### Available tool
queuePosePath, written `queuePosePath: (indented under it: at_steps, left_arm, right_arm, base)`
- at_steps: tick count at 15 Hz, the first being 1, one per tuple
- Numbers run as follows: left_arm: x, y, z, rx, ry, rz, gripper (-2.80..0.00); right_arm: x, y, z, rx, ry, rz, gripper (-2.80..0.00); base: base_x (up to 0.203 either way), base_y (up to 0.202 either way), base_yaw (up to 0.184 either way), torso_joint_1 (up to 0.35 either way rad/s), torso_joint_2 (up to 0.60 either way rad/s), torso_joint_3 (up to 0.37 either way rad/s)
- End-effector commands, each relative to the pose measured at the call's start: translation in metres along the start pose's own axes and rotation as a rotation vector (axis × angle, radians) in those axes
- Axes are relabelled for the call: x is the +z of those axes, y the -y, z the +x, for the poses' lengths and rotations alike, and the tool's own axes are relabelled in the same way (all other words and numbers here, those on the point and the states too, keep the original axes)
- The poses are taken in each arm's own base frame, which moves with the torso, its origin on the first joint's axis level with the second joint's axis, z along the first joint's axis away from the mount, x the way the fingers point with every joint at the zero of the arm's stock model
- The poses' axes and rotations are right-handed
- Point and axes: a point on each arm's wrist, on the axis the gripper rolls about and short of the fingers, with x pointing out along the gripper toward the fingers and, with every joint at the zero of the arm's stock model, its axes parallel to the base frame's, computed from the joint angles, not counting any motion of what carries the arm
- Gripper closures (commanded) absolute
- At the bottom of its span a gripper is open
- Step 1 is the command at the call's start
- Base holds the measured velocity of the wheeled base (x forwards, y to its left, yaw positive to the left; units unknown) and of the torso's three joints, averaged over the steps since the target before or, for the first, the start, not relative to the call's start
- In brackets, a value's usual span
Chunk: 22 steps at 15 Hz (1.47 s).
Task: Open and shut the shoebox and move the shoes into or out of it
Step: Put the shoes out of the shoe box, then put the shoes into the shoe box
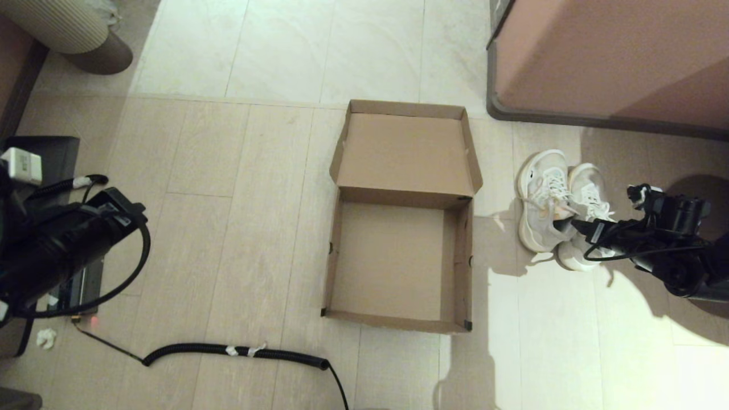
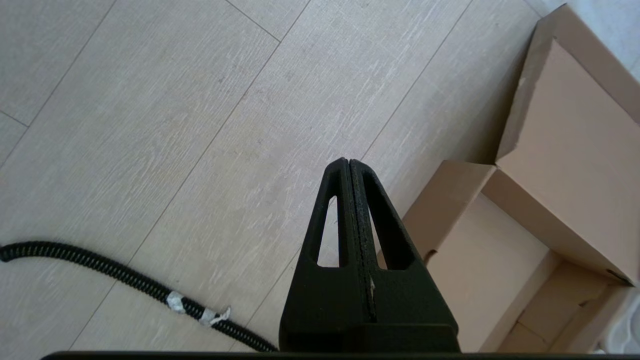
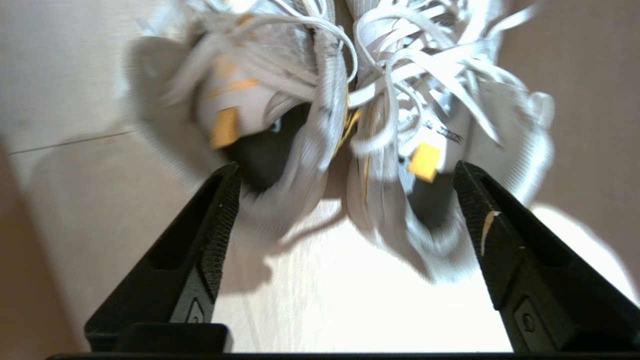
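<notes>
The brown cardboard shoebox (image 1: pixel 393 262) stands open and empty in the middle of the floor, its lid (image 1: pixel 407 151) flipped back on the far side. The white lace-up shoes (image 1: pixel 544 199) sit side by side on the floor right of the box, toes pointing away. My right gripper (image 1: pixel 581 228) is low at their heels and open. In the right wrist view the right gripper (image 3: pixel 347 167) has its fingers spread wide on either side of both heels of the shoes (image 3: pixel 280 100), holding nothing. My left gripper (image 2: pixel 348 161) is shut and empty, parked left of the shoebox (image 2: pixel 500 270).
A large pinkish cabinet (image 1: pixel 615 57) stands at the back right, just beyond the shoes. A black corrugated cable (image 1: pixel 239 352) lies on the floor in front of the box's left side. A ribbed beige object (image 1: pixel 62 23) is at the far left corner.
</notes>
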Motion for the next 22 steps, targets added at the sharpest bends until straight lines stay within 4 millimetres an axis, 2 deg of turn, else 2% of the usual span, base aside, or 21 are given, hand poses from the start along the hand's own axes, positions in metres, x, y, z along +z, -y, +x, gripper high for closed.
queuePosePath:
  at_steps: [1,6,8,16,22]
  left_arm:
    - [0.008,0.001,-0.014,-0.016,0.032,-0.008,0.00]
    - [0.004,0.001,-0.014,-0.047,0.005,-0.008,0.00]
    - [0.003,0.000,-0.012,-0.047,-0.004,-0.031,0.00]
    - [0.003,0.000,-0.014,-0.052,-0.003,-0.036,0.00]
    - [0.010,0.001,-0.027,-0.040,-0.003,-0.018,0.00]
  right_arm:
    - [0.020,-0.007,-0.022,0.015,0.048,-0.004,-2.80]
    - [0.015,-0.008,0.017,-0.006,0.061,-0.040,-2.80]
    - [0.007,-0.006,0.034,-0.023,0.049,-0.047,-2.80]
    - [-0.031,0.007,0.058,-0.059,-0.019,-0.045,-2.80]
    - [-0.058,0.024,0.079,-0.071,-0.023,-0.027,-2.80]
  base:
    - [0.000,0.000,0.000,0.000,0.00,0.000]
    - [0.000,0.000,0.000,0.000,0.00,0.000]
    - [0.000,0.000,0.000,0.000,0.00,0.000]
    - [0.000,0.000,0.000,0.000,0.00,0.000]
    - [0.000,0.000,0.000,0.000,0.00,0.000]
